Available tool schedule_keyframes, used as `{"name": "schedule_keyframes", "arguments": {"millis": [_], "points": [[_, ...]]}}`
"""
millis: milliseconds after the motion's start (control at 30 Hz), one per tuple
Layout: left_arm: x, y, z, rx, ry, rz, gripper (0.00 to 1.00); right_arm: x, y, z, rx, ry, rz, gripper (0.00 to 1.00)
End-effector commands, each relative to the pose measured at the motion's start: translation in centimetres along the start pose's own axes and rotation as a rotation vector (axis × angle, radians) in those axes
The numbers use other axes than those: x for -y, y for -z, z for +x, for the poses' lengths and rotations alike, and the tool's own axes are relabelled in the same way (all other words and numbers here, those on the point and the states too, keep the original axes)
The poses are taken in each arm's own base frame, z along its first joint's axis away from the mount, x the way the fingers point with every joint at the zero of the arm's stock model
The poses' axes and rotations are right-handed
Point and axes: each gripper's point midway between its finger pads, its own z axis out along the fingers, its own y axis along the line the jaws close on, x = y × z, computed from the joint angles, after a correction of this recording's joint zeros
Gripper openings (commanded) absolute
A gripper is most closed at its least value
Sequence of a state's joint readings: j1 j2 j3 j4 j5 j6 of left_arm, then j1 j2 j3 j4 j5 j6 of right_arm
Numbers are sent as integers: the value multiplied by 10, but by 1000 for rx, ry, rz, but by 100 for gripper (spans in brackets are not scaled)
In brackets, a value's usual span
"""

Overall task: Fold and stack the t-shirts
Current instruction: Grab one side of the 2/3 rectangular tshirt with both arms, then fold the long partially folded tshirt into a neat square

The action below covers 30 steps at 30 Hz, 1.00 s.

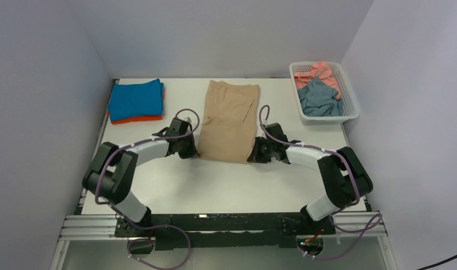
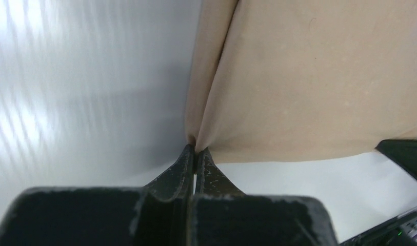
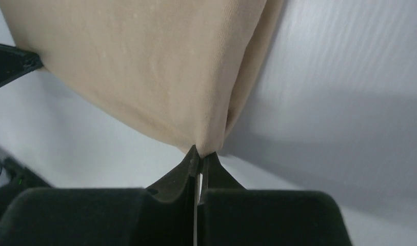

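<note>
The tan-beige t-shirt (image 1: 229, 118) lies in a long folded strip in the middle of the table. My left gripper (image 1: 193, 151) is shut on its near left corner (image 2: 201, 141). My right gripper (image 1: 255, 156) is shut on its near right corner (image 3: 206, 146). Both corners are lifted slightly off the table. A folded bright blue t-shirt (image 1: 135, 99) lies on a folded orange t-shirt (image 1: 137, 119) at the far left. A salmon pink t-shirt (image 1: 321, 72) and a dusty grey-blue t-shirt (image 1: 319, 98) lie crumpled in the basket.
The white lattice basket (image 1: 349, 95) stands at the far right against the wall. Grey walls close in the table on three sides. The other gripper's tip shows at the edge of each wrist view.
</note>
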<state>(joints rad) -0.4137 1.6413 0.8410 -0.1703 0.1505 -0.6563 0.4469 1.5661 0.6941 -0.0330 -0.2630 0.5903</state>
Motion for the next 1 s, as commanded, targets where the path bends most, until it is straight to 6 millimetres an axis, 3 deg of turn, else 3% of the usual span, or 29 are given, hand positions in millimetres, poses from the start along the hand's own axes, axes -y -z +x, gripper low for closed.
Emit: {"name": "schedule_keyframes", "arguments": {"millis": [0,100,200,300,500,733,967], "points": [[-27,34,37,-13,2,-92,0,-12,34,42,-150,39,-66,0],[-29,64,50,32,-34,-100,0,-29,63,58,-210,78,-137,0],[-13,101,59,80,-86,-28,0,-52,93,73,-278,113,-240,0],[-10,136,63,137,-97,-21,0,-80,128,88,-352,123,-384,0],[15,193,52,279,-123,157,0,-109,176,83,-360,184,-499,0],[27,220,24,416,-125,187,0,-111,184,59,-294,192,-487,0],[43,219,-24,533,-93,130,0,-110,170,33,-268,129,-552,0]]}}
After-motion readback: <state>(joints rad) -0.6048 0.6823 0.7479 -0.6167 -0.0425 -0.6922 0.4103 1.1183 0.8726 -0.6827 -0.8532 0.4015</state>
